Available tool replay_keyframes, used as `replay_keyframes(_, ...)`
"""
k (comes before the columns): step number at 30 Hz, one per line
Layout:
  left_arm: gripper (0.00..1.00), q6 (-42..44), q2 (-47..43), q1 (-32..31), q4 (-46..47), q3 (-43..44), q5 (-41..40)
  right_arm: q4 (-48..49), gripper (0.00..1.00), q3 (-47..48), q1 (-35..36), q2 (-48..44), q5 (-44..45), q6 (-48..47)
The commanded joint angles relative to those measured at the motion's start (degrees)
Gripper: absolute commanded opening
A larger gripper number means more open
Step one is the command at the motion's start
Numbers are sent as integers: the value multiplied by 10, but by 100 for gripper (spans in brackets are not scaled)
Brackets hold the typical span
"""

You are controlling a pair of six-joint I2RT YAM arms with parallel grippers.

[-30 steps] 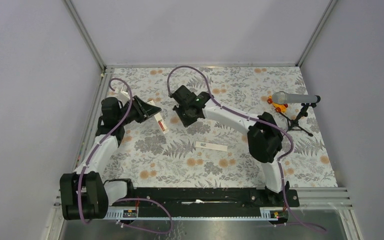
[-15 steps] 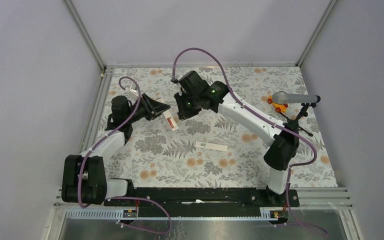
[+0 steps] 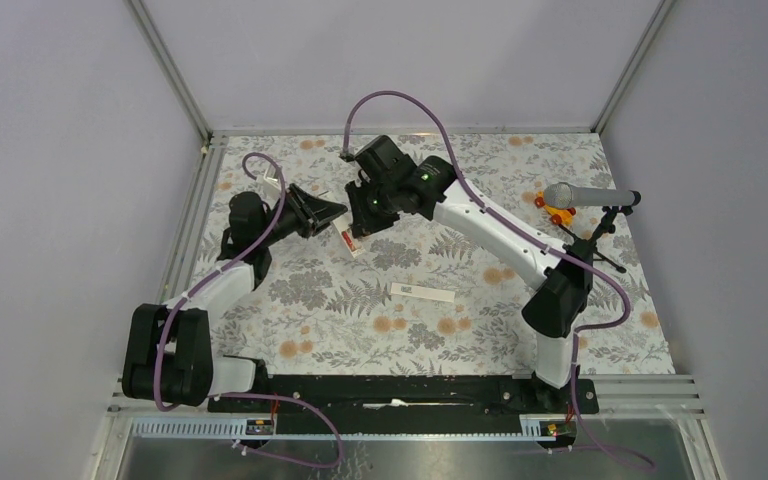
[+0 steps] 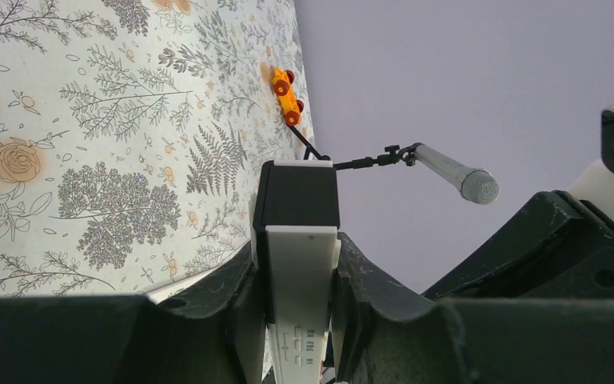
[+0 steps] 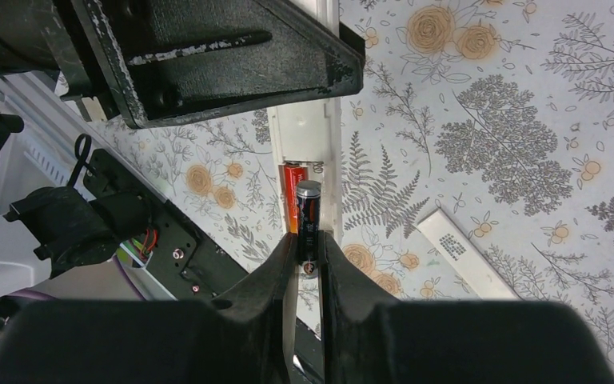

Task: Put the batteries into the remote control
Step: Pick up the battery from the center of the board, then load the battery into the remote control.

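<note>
Closer together now, left end effector (image 3: 332, 214) grips the remote control (image 4: 297, 200); right end effector (image 5: 308, 242) pinches a battery (image 5: 308, 204) right at it.

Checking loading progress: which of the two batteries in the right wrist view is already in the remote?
The red battery lying in the remote control's open bay. The other one, the black-topped battery, is pinched in the right pincer just beside it.

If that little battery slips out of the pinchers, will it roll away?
Probably. The battery is a smooth round cylinder, so it would likely roll on the flat table. The right gripper pinches it by one end only, so it might slip or tilt. It looks stiff, not bendy.
</note>
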Motion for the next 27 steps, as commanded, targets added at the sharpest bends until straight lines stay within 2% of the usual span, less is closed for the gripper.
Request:
replay_keyframes(1, 0, -12, 0, -3, 54, 3, -12, -12, 13, 28, 0, 13, -24, 4)
replay_keyframes(27, 0, -57, -8, -3, 68, -2, -28, -16, 14, 3, 1, 17, 4, -6)
